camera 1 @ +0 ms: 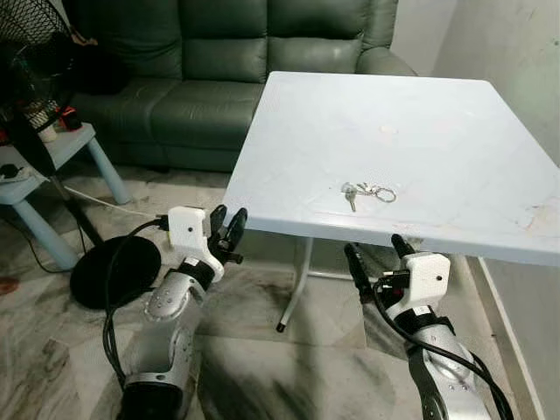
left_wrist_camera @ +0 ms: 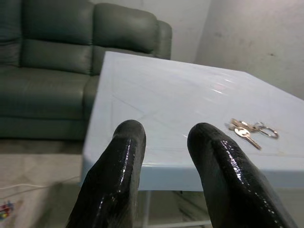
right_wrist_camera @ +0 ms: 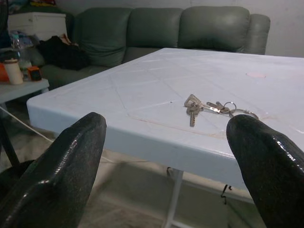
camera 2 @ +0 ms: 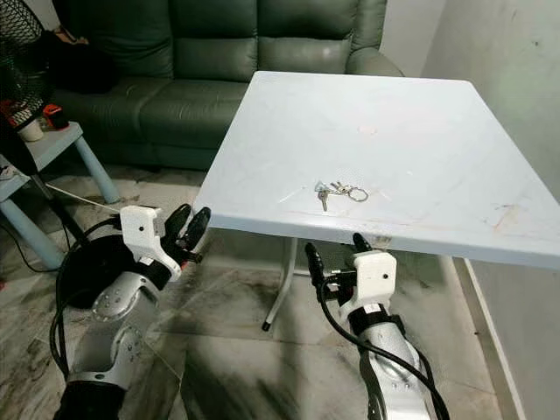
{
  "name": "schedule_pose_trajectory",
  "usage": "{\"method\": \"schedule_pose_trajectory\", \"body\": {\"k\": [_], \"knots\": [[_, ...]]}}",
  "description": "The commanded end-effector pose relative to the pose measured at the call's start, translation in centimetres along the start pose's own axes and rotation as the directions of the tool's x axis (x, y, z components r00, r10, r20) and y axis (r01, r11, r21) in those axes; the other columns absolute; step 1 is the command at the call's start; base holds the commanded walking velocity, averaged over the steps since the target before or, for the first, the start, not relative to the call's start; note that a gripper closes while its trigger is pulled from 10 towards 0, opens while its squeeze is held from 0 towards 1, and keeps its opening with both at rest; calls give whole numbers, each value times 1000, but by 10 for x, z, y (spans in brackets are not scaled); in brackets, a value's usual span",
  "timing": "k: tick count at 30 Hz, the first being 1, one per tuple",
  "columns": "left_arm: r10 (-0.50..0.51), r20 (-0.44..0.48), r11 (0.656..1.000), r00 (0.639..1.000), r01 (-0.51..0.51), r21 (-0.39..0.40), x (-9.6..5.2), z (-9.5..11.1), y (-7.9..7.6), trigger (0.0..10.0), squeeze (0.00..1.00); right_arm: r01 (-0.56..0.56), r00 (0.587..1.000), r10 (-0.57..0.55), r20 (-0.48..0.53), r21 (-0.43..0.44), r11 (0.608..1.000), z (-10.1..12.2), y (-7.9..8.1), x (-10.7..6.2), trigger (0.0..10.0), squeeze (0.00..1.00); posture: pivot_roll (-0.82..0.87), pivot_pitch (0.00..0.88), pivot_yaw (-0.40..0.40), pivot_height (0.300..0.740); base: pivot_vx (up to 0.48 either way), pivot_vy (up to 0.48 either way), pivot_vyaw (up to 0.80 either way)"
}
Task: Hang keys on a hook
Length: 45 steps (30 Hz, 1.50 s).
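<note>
A small bunch of keys (camera 1: 367, 192) on a ring lies flat on the white square table (camera 1: 437, 122), near its front edge. My left gripper (camera 1: 229, 219) hovers a little above and in front of the table's front-left corner, fingers open with nothing between them. My right gripper (camera 1: 376, 252) is just in front of the front edge, near the keys, spread wide open and empty. In the right wrist view the keys (right_wrist_camera: 213, 108) lie straight ahead between the two fingers (right_wrist_camera: 71, 161). In the left wrist view the keys (left_wrist_camera: 249, 130) are off to one side.
A dark green sofa (camera 1: 219, 70) stands behind the table. At the left are a light blue side table (camera 1: 52, 157) with small items, a standing fan (camera 1: 31, 52) and its black round base (camera 1: 114, 271) with cables. A wall (camera 1: 525, 61) runs close along the right.
</note>
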<state>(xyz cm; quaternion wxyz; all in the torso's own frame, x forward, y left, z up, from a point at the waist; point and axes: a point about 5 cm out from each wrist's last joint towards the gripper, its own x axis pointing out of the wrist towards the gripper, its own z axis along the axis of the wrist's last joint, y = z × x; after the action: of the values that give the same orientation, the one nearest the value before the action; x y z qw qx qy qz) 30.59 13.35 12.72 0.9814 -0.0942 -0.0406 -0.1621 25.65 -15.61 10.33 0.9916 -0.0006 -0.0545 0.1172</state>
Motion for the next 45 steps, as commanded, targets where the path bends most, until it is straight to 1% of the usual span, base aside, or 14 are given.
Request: {"method": "schedule_pose_trajectory", "body": {"k": [1,5,7,10,21,24,27,29,30,32,38,45], "knots": [[6,8,1000,1000,-6,8,1,7,2,10000,0,-2,1000,2,9,-12,1000,6,-2,2,10000,0,66,0,6,740,0,0,0],[14,8,1000,1000,-14,-8,2,10,3,10000,0,-9,1000,9,13,-19,1000,10,-2,3,10000,0,67,0,7,740,0,0,0],[9,3,1000,1000,-9,-12,2,12,0,10000,0,-27,999,28,24,-20,999,17,3,5,10000,0,68,0,9,740,0,0,0],[-3,2,1000,1000,3,-14,0,12,-3,10000,0,-40,999,40,32,-17,999,20,6,5,10000,0,68,0,9,740,0,0,0],[-7,-11,1000,1000,7,-24,-1,12,-3,10000,0,-38,999,38,20,-21,999,22,6,5,10000,0,71,0,5,740,0,0,0],[-4,-15,1000,1000,4,27,-2,8,-3,10000,0,27,1000,-27,3,-44,999,18,-3,5,10000,0,71,0,5,740,0,0,0],[2,-41,999,999,0,49,-7,1,1,10000,0,85,996,-87,-31,-52,995,8,-13,0,10000,0,68,0,3,740,0,0,0],[11,-46,999,999,-9,50,-8,-1,3,10000,0,103,993,-106,-43,-50,993,5,-16,-2,10000,0,68,0,3,740,0,0,0],[49,-56,998,997,-47,43,-10,-3,13,10000,0,133,989,-136,-57,-45,990,0,-23,-6,10000,0,70,0,0,740,0,0,0],[70,-51,997,996,-68,45,-11,-2,20,10000,0,146,987,-149,-62,-48,988,-2,-28,-8,10000,0,71,0,0,740,0,0,0],[79,-35,995,996,-77,58,-10,4,28,10000,0,159,985,-162,-51,-56,986,2,-30,-6,10000,0,71,2,0,740,0,0,0],[76,-23,995,997,-74,67,-7,6,30,10000,0,169,985,-171,-29,-57,984,7,-32,-4,10000,0,71,13,4,740,328,0,0]]}}
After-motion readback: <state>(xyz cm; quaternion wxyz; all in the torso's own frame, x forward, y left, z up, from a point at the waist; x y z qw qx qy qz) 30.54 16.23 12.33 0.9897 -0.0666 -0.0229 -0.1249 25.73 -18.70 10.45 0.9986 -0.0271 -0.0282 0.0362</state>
